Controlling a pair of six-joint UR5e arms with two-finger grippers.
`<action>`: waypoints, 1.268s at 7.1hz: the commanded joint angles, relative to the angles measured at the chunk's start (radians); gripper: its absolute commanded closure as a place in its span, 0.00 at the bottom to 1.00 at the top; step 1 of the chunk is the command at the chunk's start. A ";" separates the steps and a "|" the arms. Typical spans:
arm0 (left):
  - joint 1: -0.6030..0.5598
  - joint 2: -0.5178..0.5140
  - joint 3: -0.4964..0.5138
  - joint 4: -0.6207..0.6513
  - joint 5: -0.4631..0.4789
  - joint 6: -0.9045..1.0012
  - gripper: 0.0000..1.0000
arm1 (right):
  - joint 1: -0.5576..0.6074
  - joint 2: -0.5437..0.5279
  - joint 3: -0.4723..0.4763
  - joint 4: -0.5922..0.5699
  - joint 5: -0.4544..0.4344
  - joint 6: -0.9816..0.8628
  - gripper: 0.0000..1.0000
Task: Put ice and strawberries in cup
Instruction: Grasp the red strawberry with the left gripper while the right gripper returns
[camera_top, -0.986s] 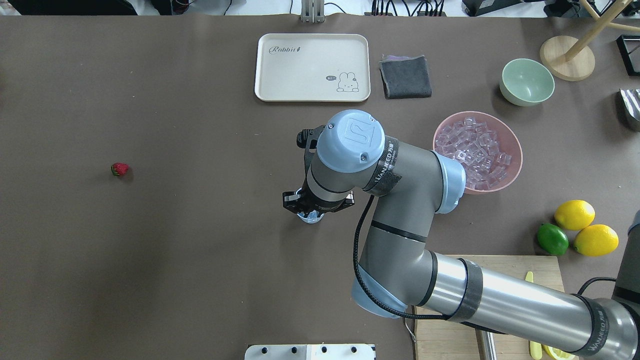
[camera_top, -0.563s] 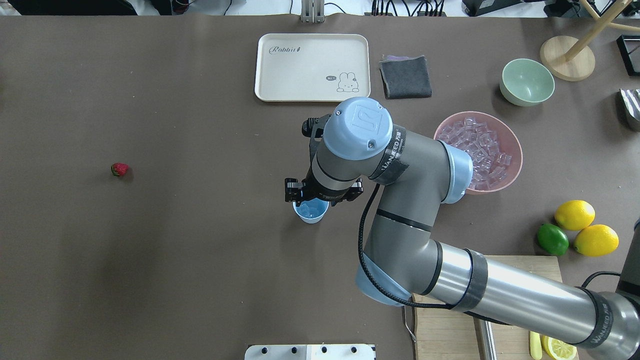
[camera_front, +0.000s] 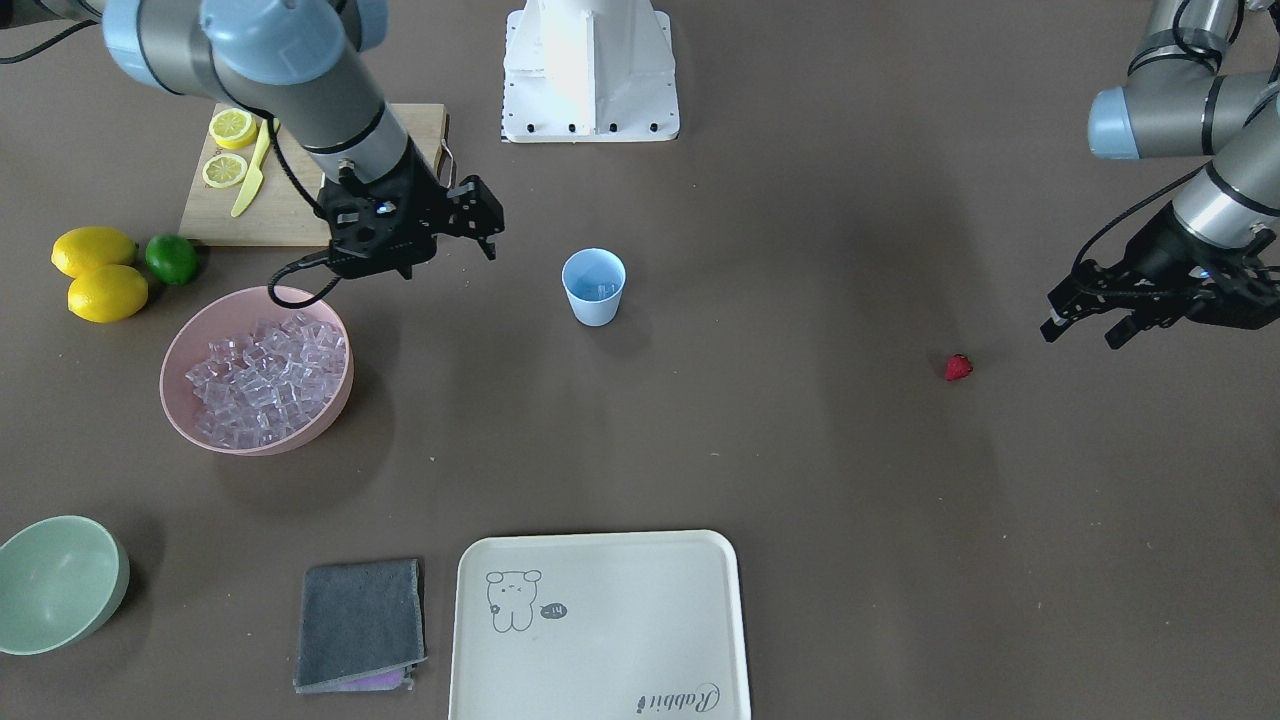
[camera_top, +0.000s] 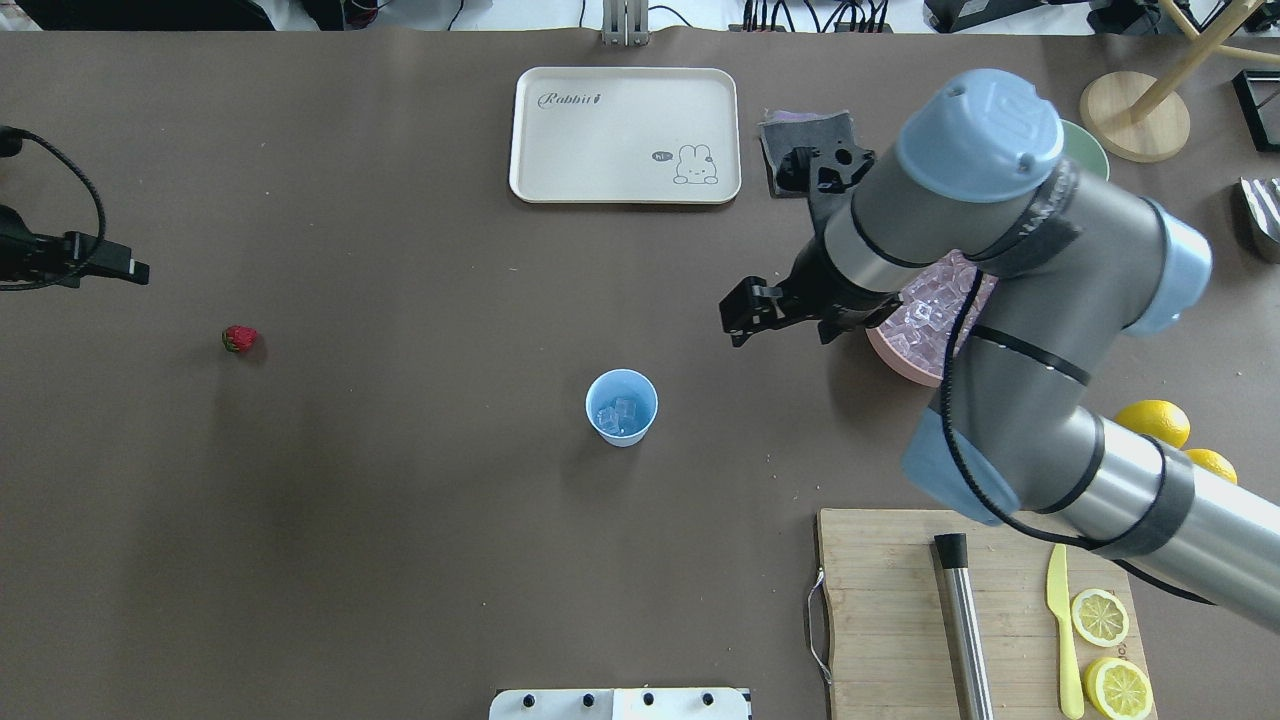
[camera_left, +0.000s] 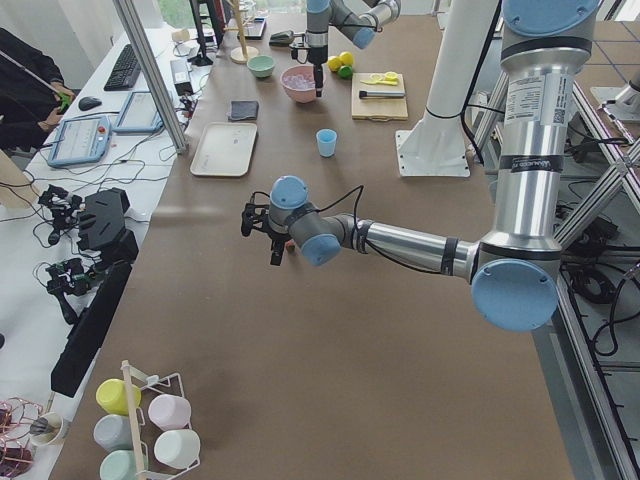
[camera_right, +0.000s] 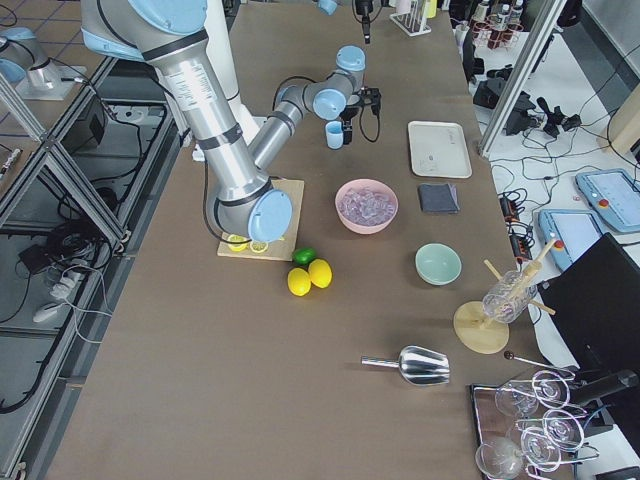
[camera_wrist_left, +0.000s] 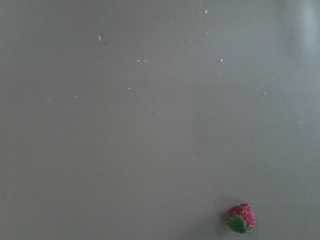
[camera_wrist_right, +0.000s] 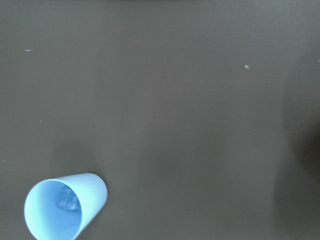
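The light blue cup (camera_top: 621, 406) stands upright mid-table with a few clear ice cubes (camera_top: 618, 413) inside; it also shows in the front view (camera_front: 594, 286) and the right wrist view (camera_wrist_right: 65, 206). More ice (camera_front: 257, 375) fills the pink bowl (camera_front: 180, 400). My right gripper (camera_front: 420, 255) is open and empty, raised between cup and bowl; overhead it (camera_top: 780, 325) hangs at the bowl's edge. The strawberry (camera_top: 239, 339) lies alone far left, seen in the left wrist view (camera_wrist_left: 242, 218). My left gripper (camera_front: 1085, 333) is open, above the table just beyond the strawberry (camera_front: 958, 367).
A cream tray (camera_top: 625, 135) and a grey cloth (camera_front: 360, 620) lie at the far side. A green bowl (camera_front: 55, 580) sits beyond the pink bowl. Lemons and a lime (camera_front: 173, 259) lie beside a cutting board (camera_top: 900, 610) with a knife and lemon slices.
My right gripper has lifted off the cup and swung right toward the pink bowl, which uncovers ice in the cup. My left gripper has come into view at the overhead view's left edge.
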 joint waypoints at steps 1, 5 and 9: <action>0.107 -0.034 0.021 -0.020 0.091 -0.004 0.14 | 0.074 -0.156 0.093 0.001 0.031 -0.104 0.01; 0.200 -0.118 0.159 -0.097 0.173 -0.008 0.22 | 0.153 -0.262 0.125 0.001 0.058 -0.230 0.01; 0.201 -0.094 0.143 -0.097 0.150 0.002 0.26 | 0.150 -0.261 0.119 0.001 0.060 -0.230 0.01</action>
